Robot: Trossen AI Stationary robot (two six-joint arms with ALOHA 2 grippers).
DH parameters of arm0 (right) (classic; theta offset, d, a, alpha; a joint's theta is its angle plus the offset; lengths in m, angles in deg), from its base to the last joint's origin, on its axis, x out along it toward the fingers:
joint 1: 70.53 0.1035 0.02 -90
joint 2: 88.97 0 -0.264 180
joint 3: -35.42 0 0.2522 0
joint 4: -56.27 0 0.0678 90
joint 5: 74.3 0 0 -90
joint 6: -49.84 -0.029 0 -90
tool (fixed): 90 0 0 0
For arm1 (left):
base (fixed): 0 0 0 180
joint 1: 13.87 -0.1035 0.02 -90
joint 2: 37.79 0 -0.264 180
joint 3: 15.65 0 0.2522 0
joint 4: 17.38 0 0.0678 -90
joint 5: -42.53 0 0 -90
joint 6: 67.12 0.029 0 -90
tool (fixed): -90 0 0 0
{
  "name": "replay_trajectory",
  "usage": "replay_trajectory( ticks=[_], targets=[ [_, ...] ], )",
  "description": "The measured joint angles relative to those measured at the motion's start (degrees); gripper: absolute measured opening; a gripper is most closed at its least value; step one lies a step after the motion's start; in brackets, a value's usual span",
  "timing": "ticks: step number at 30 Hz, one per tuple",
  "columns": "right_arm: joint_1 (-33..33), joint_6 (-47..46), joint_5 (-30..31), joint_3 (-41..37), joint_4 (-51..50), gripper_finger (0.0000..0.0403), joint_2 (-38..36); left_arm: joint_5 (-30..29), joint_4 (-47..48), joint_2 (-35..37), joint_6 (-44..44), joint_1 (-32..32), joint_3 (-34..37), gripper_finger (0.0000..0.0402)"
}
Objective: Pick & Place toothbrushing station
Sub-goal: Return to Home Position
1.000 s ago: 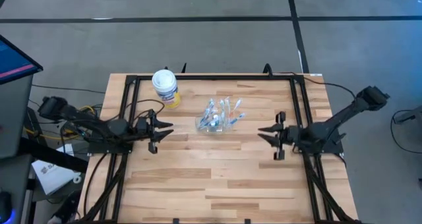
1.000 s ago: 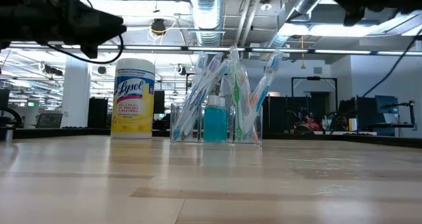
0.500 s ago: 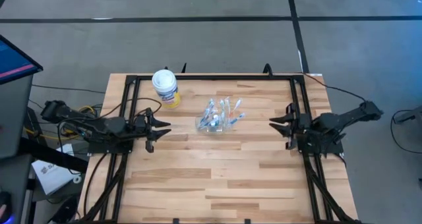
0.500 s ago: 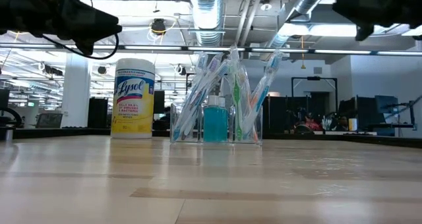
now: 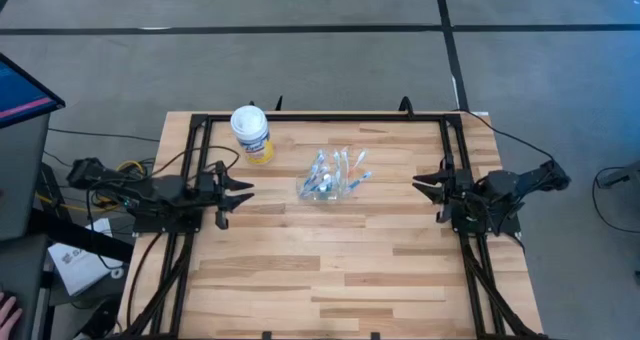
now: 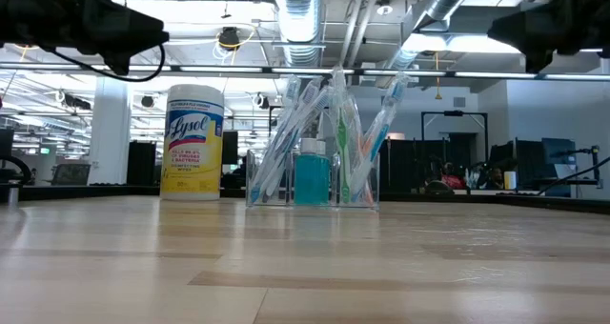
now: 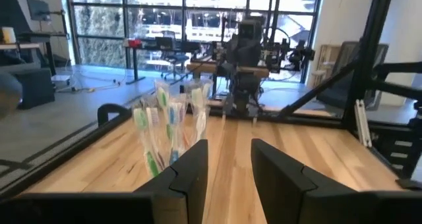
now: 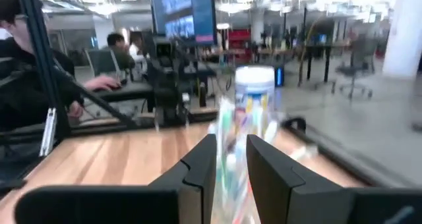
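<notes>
**Status.** Cup stands upright on the table, approx. mid-table, toward the far edge. It holds the toothbrushes, leaning at angles, and a small bottle of teal liquid. No loose brushes or bottles show on the table in the high view. White tub stands near the cup, on the left arm's side, not touching.

**Step in hand.** Judged: loading is complete and both arms are retracting to home.
- Left gripper: at the left frame rail, well apart from the cup. Fingers parted by a narrow gap, holding nothing.
- Right gripper: at the right frame rail, well apart from the cup. Fingers likewise slightly parted, empty.

**Next move.** Probably only a final fold and settle of each arm. No grasp req'd. Keep both grippers away from the cup, as a knock could tip the leaning brushes.

**Change vs. 1.0 s ago.**
- Right arm: folded noticeably tighter. Its gripper has drawn back from over the table to the rail.
- Left gripper: drawn back slightly.
- Cup, contents and tub: no shift.
</notes>
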Motion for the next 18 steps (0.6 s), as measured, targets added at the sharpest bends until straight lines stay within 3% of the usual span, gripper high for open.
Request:
replay_trajectory(
  ticks=[7,12,15,18],
  targets=[
    [-0.75,-8.18,-6.16,-0.2,-5.55,0.0075,0.01,2.96,9.11,6.96,-3.81,0.0,0.0,0.0111],
    [0.49,-9.32,-7.14,-5.77,-0.65,0.0075,0.0,6.15,16.43,11.26,-5.33,0.0,0.0,0.0111],
    [0.66,-8.92,-8.25,-6.9,2.77,0.0075,0.6,10.07,18.83,12.99,-5.63,0.0,-0.02,0.0111],
    [0.66,-9.16,-9.09,-7.27,3.1,0.0075,0.98,10.11,18.43,13.92,-5.7,0.0,0.0,0.0111]
  ],
)
